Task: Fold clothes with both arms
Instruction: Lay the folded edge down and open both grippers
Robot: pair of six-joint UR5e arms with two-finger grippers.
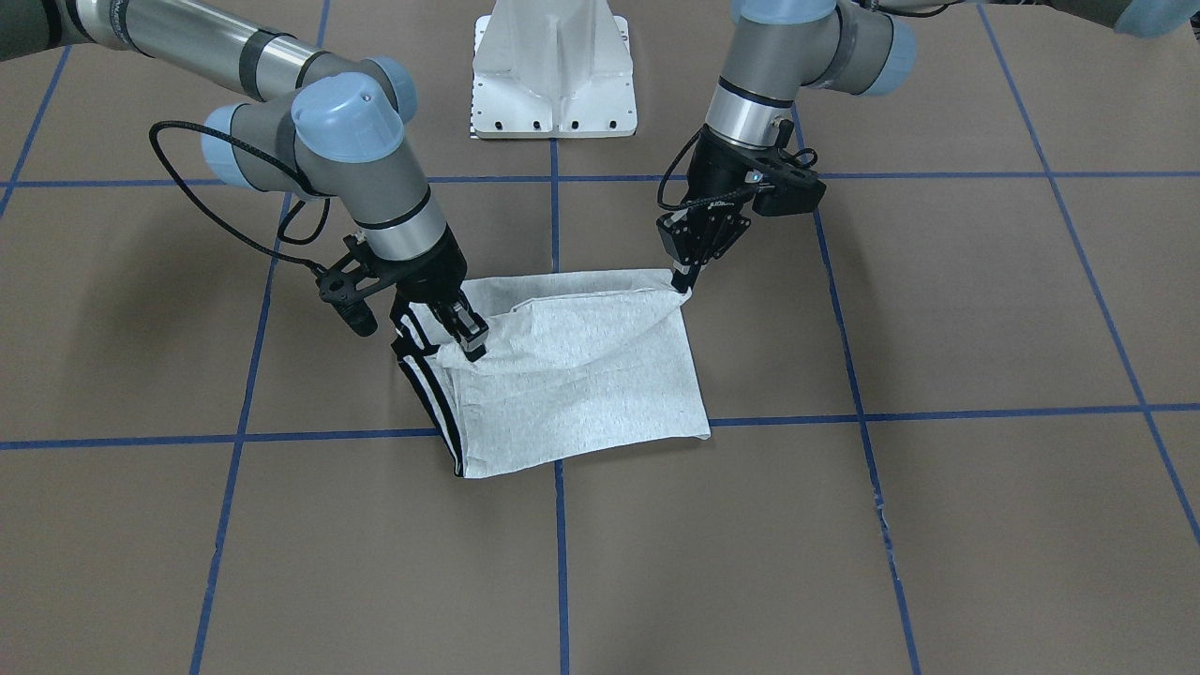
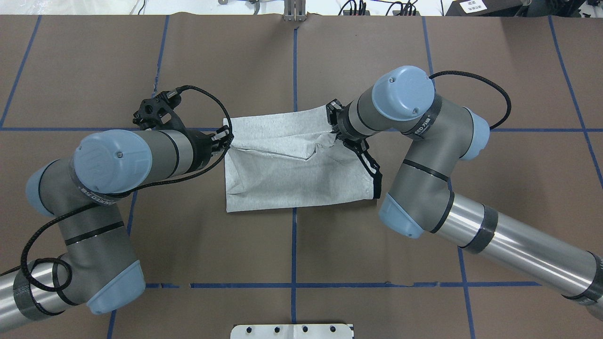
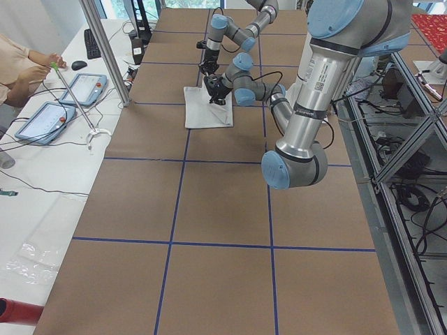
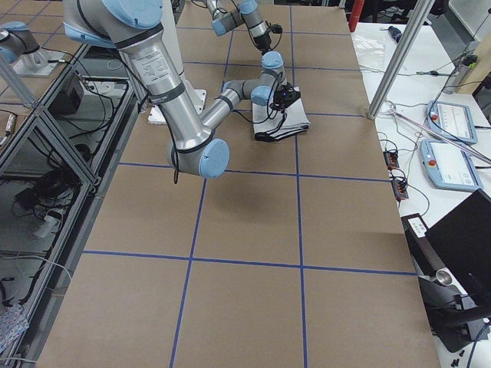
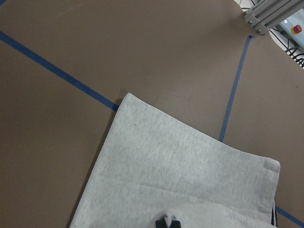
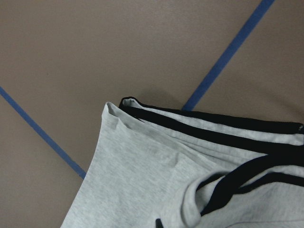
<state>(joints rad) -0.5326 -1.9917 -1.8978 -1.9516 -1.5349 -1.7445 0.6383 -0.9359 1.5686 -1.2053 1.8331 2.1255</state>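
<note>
The grey T-shirt (image 1: pixel 600 384) lies folded into a rough rectangle on the brown table, print hidden, with black-and-white stripes along one side edge (image 1: pixel 427 384). My left gripper (image 1: pixel 683 281) is shut on the far corner of its upper layer and holds it a little above the table (image 2: pixel 228 141). My right gripper (image 1: pixel 472 345) is shut on the upper layer at the striped side (image 2: pixel 335 136). The fabric sags in wrinkles between the two grippers. The left wrist view shows plain grey cloth (image 5: pixel 180 175); the right wrist view shows the striped edge (image 6: pixel 223 142).
The white pedestal base (image 1: pixel 553 84) stands behind the shirt on the robot's side. Blue tape lines (image 1: pixel 558 562) cross the brown table. A side desk with tablets (image 3: pixel 49 115) and a metal post (image 3: pixel 105 49) stand beyond the table's far edge.
</note>
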